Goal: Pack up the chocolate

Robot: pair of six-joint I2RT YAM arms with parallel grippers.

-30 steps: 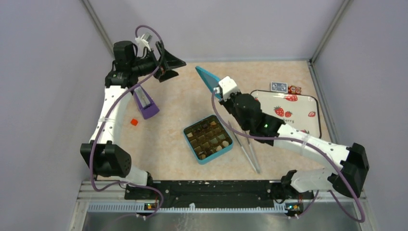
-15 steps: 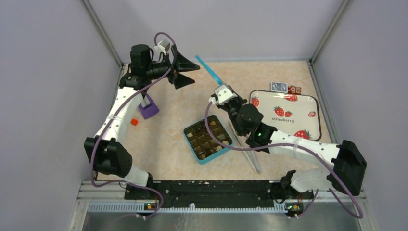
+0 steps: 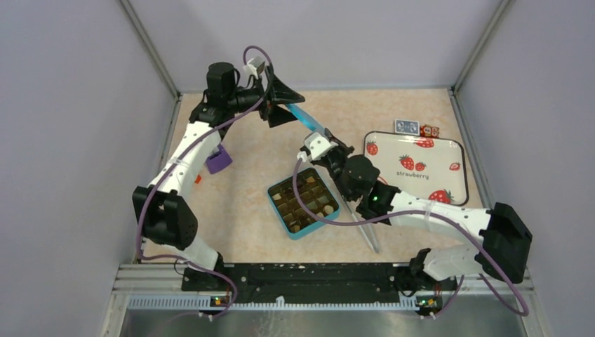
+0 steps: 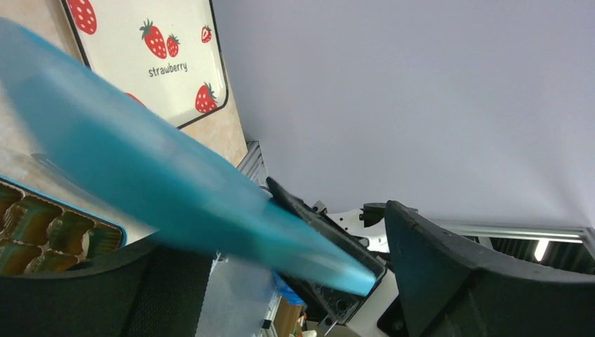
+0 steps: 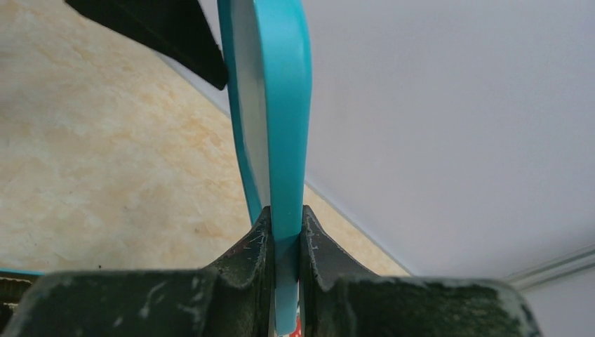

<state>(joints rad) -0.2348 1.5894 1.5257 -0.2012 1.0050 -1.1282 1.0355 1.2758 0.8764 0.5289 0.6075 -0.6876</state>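
Left jaws: were set wide apart above the far middle of the bench point(image 3: 238, 217), with the far end of the lid point(image 3: 306, 118) at their mouth; contact could not be told.
Right jaws: were clamped on the near edge of the lid, which was pinched between the two pads point(image 5: 256, 242).
Lid: teal; was held on edge in the air, slanted from the right jaws toward the far left, and was seen edge-on from above.
Box point(image 3: 317, 226): teal and open; was set cornerwise on the middle of the bench and was divided into small square cells.
Chocolate point(image 3: 302, 200): brown and tan pieces were seen in the cells of the box; the number could not be counted.
Tray point(image 3: 438, 151): white with strawberries; was placed by the right edge, apart from the box.
Card point(image 3: 406, 126): blue; was laid with the red bits point(image 3: 429, 130) just beyond the tray's far edge.
Tongs point(image 3: 366, 228): metal; were laid just right of the box, partly under the right arm.
Purple thing point(image 3: 219, 160): was found near the left edge, partly hidden by the left arm, with an orange bit point(image 3: 197, 179) just nearer.
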